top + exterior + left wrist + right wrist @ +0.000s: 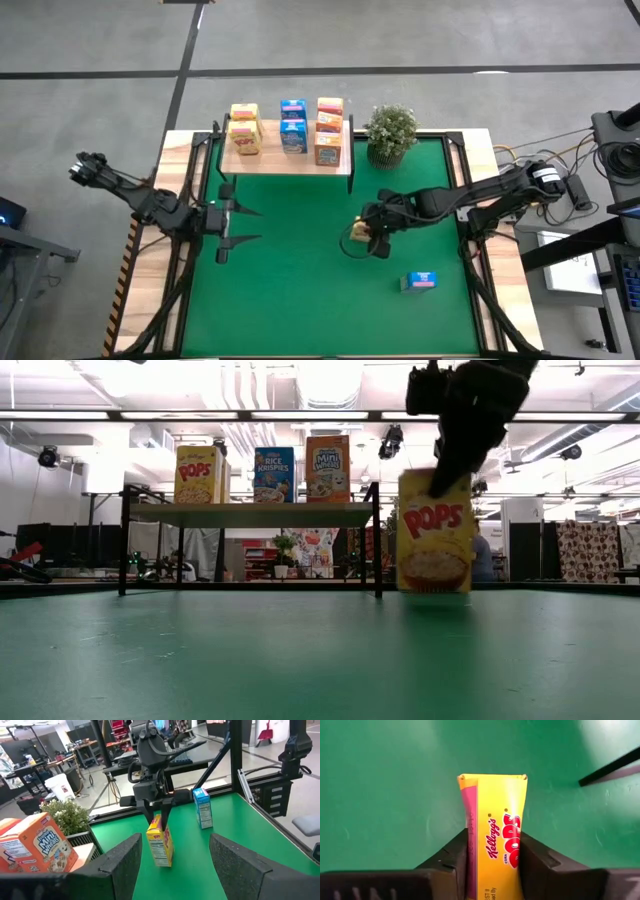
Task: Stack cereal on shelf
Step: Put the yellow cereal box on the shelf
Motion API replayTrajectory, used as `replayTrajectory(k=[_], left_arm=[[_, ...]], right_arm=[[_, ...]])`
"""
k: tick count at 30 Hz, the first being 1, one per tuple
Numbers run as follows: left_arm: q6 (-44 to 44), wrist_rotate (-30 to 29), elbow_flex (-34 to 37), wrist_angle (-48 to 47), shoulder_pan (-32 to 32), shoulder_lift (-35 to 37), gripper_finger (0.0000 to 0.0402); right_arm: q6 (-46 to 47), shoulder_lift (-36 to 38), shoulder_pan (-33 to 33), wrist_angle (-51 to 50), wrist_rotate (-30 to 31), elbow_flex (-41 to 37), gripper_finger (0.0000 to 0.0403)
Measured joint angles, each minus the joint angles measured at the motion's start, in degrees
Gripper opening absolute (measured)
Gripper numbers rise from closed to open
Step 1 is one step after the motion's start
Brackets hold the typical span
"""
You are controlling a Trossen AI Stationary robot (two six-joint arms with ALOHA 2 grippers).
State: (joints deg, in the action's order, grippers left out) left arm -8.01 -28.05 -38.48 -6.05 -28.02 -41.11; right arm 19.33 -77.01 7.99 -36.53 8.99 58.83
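Note:
My right gripper (372, 236) is shut on a yellow Pops cereal box (435, 535) right of the table's middle. The left wrist view shows this box (160, 842) upright under the gripper. My left gripper (250, 225) waits open over the table's left part, pointing nearly level toward the table's middle. The light-wood shelf (285, 165) stands at the far edge. On the shelf are several more boxes: yellow (245, 130), blue (293, 125) and orange-red (329, 130). Another blue box (420, 281) rests on the mat nearer the right near corner. My right gripper comes from above, pointing down, and pinches the yellow box's top end (492, 845) between its two fingers (452, 857), one on each broad face. The box hangs upright below. Its bottom edge (433, 590) is a little above the mat.
A small green potted plant (390, 133) stands just right of the shelf at the far edge. Black frame rails run along both sides of the green mat (300, 300). Open mat lies between the held box and the shelf front.

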Motion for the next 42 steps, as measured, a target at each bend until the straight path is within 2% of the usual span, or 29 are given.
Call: replayTrajectory(k=[4,10,13,17,22,28,35,42], left_arm=[[0.0,-1.7,0.0,0.0,0.0,1.4,0.0216],[-0.5,-15.5,0.0,-0.3,0.0,4.6,0.0216],[-0.5,-22.1,0.0,-1.7,0.0,6.0,0.0216],[-1.5,-27.4,0.0,-3.1,0.0,7.6,0.0216],[-2.2,-28.0,0.0,-6.2,0.0,11.5,0.0216],[-0.9,-27.9,0.6,-8.9,0.0,16.0,0.0216],[1.3,-21.8,2.0,-8.8,0.0,19.5,0.0216],[1.4,-21.3,5.1,-8.0,0.0,23.4,0.0216]], right_arm=[[-0.4,0.0,0.0,0.5,0.0,2.0,0.0109],[-2.5,0.0,0.0,4.8,0.0,6.9,0.0122],[-5.3,0.0,0.0,10.4,0.0,9.0,0.0126],[-10.5,0.0,0.0,18.9,0.0,11.0,0.0127],[-16.4,-1.6,-1.0,22.0,0.0,15.1,0.0127],[-23.5,-8.1,-3.0,20.0,0.1,24.5,0.0127],[-29.6,-16.5,-6.9,10.8,0.0,38.9,0.0126],[-32.7,-25.7,-11.2,-0.9,-0.1,54.7,0.0125]])
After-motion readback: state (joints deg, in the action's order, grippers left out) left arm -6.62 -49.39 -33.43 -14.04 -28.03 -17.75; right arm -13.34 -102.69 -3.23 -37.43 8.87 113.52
